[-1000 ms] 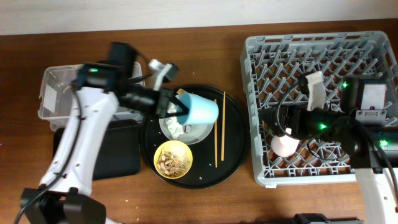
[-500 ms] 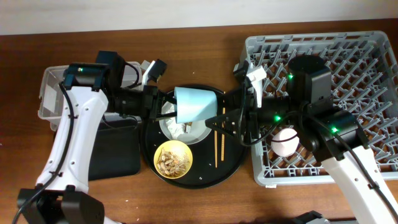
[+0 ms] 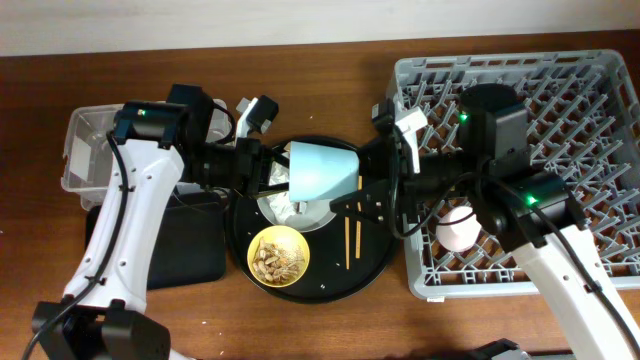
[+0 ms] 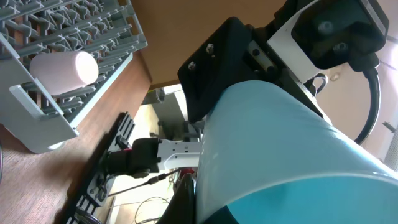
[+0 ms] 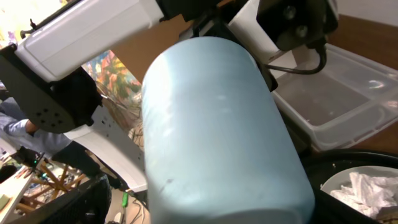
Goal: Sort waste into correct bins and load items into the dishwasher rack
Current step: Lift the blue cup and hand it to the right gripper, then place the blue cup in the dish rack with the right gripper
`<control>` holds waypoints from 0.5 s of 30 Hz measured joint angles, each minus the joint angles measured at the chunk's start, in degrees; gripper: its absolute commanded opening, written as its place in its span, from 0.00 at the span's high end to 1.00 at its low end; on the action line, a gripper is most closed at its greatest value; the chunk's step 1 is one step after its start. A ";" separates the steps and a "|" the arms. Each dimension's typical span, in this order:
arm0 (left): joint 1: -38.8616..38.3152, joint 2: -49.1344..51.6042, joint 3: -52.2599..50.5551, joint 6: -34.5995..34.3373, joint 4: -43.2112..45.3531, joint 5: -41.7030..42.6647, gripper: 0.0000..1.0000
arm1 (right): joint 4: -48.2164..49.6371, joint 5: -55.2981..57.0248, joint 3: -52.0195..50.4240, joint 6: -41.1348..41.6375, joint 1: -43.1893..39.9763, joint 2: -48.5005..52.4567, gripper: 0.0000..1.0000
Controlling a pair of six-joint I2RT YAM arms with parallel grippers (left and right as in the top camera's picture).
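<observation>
Overhead: mid-worktop, above the round black tray (image 3: 372,255), the left gripper (image 3: 278,172) grips the blue cup (image 3: 322,172), the right gripper (image 3: 358,182) spread wide at its other end; yellow bowl (image 3: 251,255) and chopsticks (image 3: 349,238) wait unloaded. Left wrist: the pink cup (image 4: 65,68) lies in the rack (image 4: 37,134), toward the left edge. Right wrist: the tissue (image 5: 367,193) sits unsorted on the plate (image 5: 333,180).

We are in a robotics lab rather than a home. Loose cables (image 4: 148,204) and black gear lie beyond the left gripper (image 3: 280,176). Beyond the right gripper (image 3: 355,186) are someone in a blue shirt (image 5: 17,121) and a colourful picture (image 5: 117,67).
</observation>
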 measured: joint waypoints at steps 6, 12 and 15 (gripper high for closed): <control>0.15 -0.02 0.02 0.42 -0.02 2.27 0.44 | 3.10 -0.90 -0.02 0.17 -0.35 0.50 0.50; 0.15 0.00 0.02 0.22 1.73 -7.50 0.07 | -4.87 -3.48 0.02 3.96 -13.03 -2.01 0.51; 0.04 0.00 0.00 0.20 2.38 -14.32 0.05 | -24.79 8.87 0.48 4.85 -28.81 -7.21 0.51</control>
